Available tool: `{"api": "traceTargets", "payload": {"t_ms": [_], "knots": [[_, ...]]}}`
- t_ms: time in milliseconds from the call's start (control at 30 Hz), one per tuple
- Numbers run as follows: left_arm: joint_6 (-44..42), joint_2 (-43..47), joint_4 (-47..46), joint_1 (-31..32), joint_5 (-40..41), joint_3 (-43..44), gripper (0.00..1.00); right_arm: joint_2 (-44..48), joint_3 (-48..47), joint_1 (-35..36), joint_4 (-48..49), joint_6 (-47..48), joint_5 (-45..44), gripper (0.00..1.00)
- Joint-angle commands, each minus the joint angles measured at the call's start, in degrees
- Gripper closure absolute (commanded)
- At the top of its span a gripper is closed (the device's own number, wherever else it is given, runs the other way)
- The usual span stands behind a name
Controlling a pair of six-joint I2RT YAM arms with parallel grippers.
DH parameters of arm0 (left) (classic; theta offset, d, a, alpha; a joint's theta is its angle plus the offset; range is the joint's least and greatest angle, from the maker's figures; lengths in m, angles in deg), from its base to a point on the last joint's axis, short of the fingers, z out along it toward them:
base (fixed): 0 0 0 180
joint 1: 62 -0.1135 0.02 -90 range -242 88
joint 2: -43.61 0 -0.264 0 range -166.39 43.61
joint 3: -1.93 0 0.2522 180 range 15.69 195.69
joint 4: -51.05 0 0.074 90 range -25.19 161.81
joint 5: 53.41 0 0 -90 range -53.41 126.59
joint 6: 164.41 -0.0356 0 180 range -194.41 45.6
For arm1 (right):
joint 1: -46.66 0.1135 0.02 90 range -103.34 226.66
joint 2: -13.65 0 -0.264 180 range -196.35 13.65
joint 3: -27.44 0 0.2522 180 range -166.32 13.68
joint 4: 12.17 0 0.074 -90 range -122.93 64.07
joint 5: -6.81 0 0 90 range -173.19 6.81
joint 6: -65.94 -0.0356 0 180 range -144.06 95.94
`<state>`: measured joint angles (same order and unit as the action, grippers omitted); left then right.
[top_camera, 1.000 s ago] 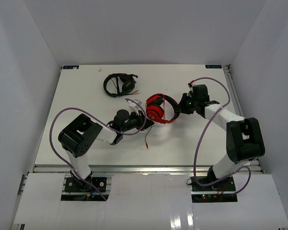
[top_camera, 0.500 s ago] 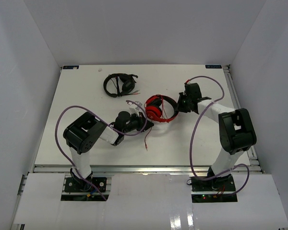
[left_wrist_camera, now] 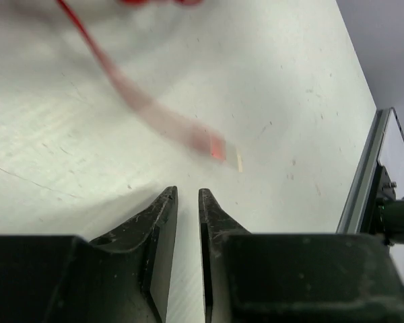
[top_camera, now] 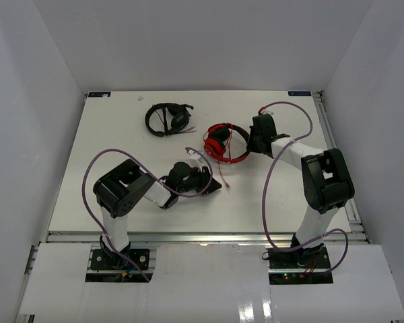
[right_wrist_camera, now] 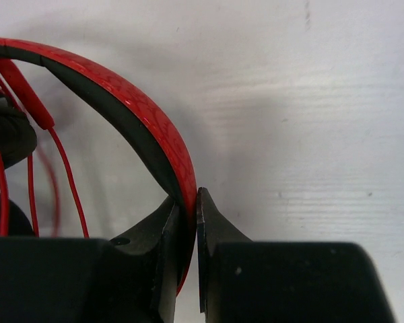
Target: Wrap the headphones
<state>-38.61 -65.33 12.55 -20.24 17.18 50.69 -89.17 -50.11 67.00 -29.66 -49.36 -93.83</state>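
The red headphones (top_camera: 222, 142) lie at the table's middle right, ear cups to the left. My right gripper (top_camera: 250, 142) is shut on the red headband (right_wrist_camera: 163, 138) at its right side, and the jaws pinch the band (right_wrist_camera: 188, 195). The thin red cable (top_camera: 225, 171) trails from the cups toward the near side. My left gripper (top_camera: 215, 184) sits low over the table just near the cable's end. Its jaws (left_wrist_camera: 187, 194) stand a narrow gap apart with nothing between them. The blurred cable (left_wrist_camera: 148, 111) and its plug tip (left_wrist_camera: 219, 149) lie just ahead of them.
Black headphones (top_camera: 167, 118) lie at the far left-centre of the table. The table's metal edge rail (left_wrist_camera: 370, 195) shows at the right of the left wrist view. Purple arm cables loop above both arms.
My right gripper has carried the headphones farther back and slightly left. My left gripper has moved right and nearer. The cable's free end has swung right and now lies ahead of the left jaws.
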Motion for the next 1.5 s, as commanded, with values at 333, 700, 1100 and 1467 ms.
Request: {"api": "traceTargets", "payload": {"t_ms": [333, 700, 1100, 1467], "knots": [[-3.7, 17.0, 10.9, 2.5, 1.3, -4.9, 0.65, 2.3, 1.1, 0.1, 12.8, 5.2, -8.5, 0.83], [-10.3, 45.6, 33.4, 2.5, 9.0, -7.1, 0.56, -0.7, 0.4, 0.0, 14.1, 9.9, -7.9, 0.36], [-16.8, 67.4, 59.5, 2.2, 15.4, 0.1, 0.14, 18.6, 5.5, -5.4, 1.8, 31.0, 19.2, 0.10], [-25.6, 73.9, 73.4, 2.2, 16.1, 4.0, 0.02, 50.9, 18.2, -6.2, -11.7, 33.7, 5.5, 0.10]]}}
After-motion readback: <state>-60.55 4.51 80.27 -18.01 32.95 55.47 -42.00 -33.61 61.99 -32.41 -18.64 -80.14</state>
